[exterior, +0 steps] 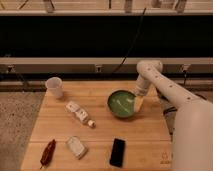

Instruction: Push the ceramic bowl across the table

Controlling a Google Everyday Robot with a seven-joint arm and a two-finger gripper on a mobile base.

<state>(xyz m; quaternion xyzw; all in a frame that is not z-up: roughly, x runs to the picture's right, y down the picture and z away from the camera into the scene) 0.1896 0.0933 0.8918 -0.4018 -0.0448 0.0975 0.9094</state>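
The green ceramic bowl sits on the right half of the bamboo table, toward the far edge. My white arm reaches down from the right, and my gripper rests against the bowl's right rim. The table's dark logo mark is at the near right corner.
A white cup stands at the far left corner. A small white bottle lies left of the bowl. A red packet, a white wrapped item and a black phone lie along the near edge.
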